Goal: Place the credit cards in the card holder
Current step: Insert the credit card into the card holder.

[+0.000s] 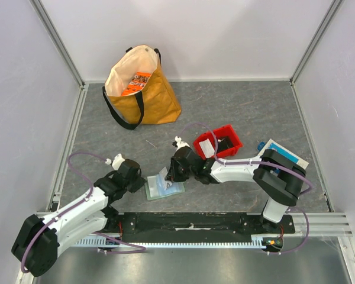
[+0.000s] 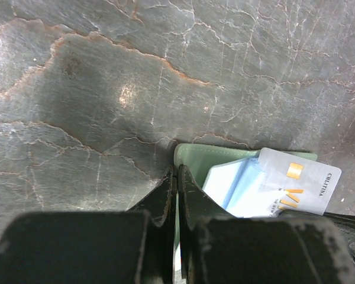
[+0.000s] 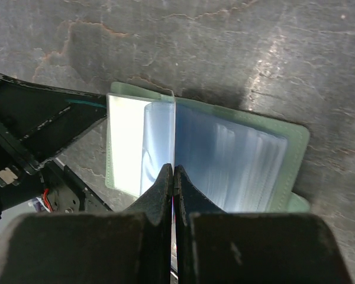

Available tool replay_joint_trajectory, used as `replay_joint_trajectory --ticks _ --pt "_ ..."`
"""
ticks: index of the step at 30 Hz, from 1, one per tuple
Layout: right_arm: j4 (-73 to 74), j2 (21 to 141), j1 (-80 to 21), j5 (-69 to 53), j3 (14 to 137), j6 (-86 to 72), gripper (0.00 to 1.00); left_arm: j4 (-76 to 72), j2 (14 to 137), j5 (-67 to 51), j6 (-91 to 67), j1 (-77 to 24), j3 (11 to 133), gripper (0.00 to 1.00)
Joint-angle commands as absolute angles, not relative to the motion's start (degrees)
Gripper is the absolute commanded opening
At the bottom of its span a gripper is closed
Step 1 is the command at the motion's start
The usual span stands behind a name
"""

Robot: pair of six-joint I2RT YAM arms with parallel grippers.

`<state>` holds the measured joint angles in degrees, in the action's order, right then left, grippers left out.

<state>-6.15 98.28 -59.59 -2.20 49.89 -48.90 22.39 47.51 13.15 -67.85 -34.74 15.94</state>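
The pale-green card holder [image 1: 164,189] lies open on the grey table between the two arms, its clear pockets up [image 3: 236,160]. My left gripper [image 1: 145,184] is shut on the holder's left edge; the green edge runs between its jaws [image 2: 177,173]. My right gripper [image 1: 169,176] is shut on a whitish credit card [image 3: 174,118] and holds it on edge over the holder's middle fold. In the left wrist view that card [image 2: 296,183] shows orange marks and sits over a light blue sheet [image 2: 236,183] in the holder [image 2: 207,157].
A yellow-brown tote bag [image 1: 143,89] stands at the back left. A red bin [image 1: 220,142] holding white items sits just behind the right arm. A blue-and-white box [image 1: 286,151] lies at the right, partly behind that arm.
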Motion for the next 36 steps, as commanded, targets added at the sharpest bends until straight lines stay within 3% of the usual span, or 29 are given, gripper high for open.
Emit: replay_joint_trajectory --ticks 1,9,16,21,26,36 --pt "-8.5 99.0 -60.4 -6.6 52.8 -47.9 0.00 20.3 47.6 12.9 -67.6 -34.8 15.0 0.02" --pt "-16.9 99.8 -60.5 -19.1 57.1 -50.5 0.00 20.0 47.9 13.4 -68.4 -34.8 14.4 0.02" --pt "-2.3 88.8 -58.6 2.0 52.7 -45.4 0.00 20.5 47.0 13.8 -68.5 -34.8 14.3 0.02" --pt "-1.1 86.8 -56.4 0.2 47.8 -45.5 0.00 20.0 47.1 13.6 -68.3 -34.7 14.1 0.02" --pt "-10.1 89.1 -56.9 -6.4 44.3 -49.4 0.00 19.2 47.5 13.1 -68.2 -34.9 13.8 0.02" --pt "-22.1 95.5 -58.8 -6.5 39.5 -56.0 0.00 19.3 47.2 12.7 -68.4 -34.8 13.9 0.02"
